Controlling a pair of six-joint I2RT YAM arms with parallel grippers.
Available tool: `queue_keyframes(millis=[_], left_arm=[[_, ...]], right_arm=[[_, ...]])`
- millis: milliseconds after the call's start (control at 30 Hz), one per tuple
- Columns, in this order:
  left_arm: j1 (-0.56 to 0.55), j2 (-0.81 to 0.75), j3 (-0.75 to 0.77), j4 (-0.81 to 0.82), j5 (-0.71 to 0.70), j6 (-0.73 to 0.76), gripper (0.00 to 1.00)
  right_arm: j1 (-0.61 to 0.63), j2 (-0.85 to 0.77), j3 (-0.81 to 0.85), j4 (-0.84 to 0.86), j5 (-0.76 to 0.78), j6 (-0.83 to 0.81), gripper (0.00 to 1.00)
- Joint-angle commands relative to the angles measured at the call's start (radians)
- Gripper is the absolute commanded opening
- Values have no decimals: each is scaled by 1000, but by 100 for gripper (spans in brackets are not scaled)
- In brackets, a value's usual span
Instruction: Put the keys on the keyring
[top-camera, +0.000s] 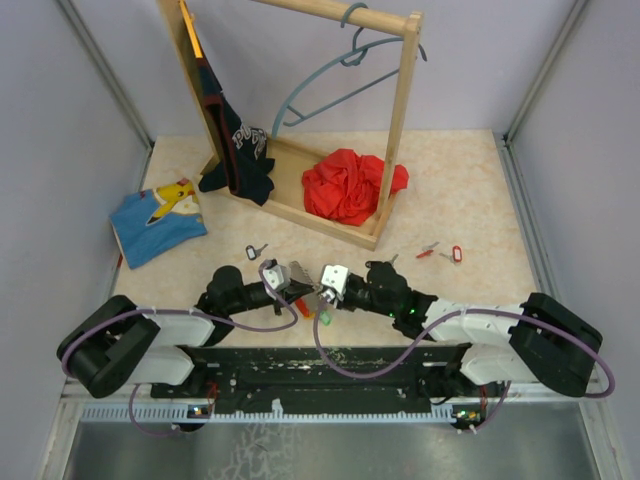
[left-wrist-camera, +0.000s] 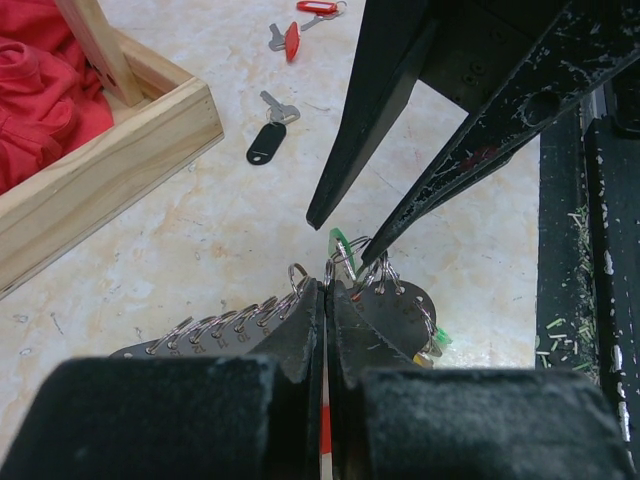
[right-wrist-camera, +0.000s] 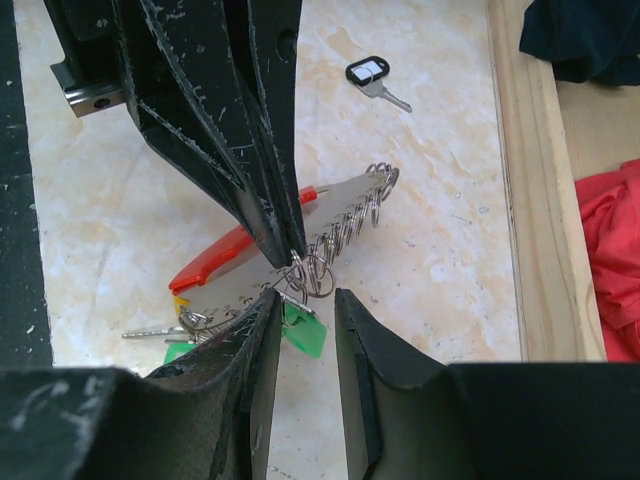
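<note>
The keyring (right-wrist-camera: 215, 262) has a red strap and a grey plate edged with several numbered silver rings (left-wrist-camera: 215, 328). My left gripper (left-wrist-camera: 327, 290) is shut on the plate's edge and holds it just above the table; it also shows in the top view (top-camera: 298, 285). My right gripper (right-wrist-camera: 305, 305) is open, and one of its fingers (right-wrist-camera: 262, 330) touches a ring that carries a green-headed key (right-wrist-camera: 302, 332). Green and yellow tabs and a silver key (right-wrist-camera: 150, 333) hang at the strap end. Two black-tagged keys (top-camera: 257, 251) and two red keys (top-camera: 428, 250) lie loose on the table.
A wooden clothes rack (top-camera: 330, 215) stands behind, with a hanger (top-camera: 340, 75), a dark shirt (top-camera: 238, 150) and a red cloth (top-camera: 350, 185) on its base. A blue shirt (top-camera: 158, 220) lies at the left. The black frame (top-camera: 300, 375) runs along the near edge.
</note>
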Motion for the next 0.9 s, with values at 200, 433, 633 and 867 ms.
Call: queue_keyframes(millis=[200,433,633,867], left_arm=[[2,-18,1,26,16,7,0],[2,-13,3,26,34,7,0],[2,-13,5,25,39,7,0],[2,-15,5,23,33,6,0]], right_arm=[[-18,13,42,-17,-4,-20,22],[-19,34,53,-4,-40,-45,17],[-20,45,74,-6,-61,-83,17],[-20,51,87,-15,-88,-107,7]])
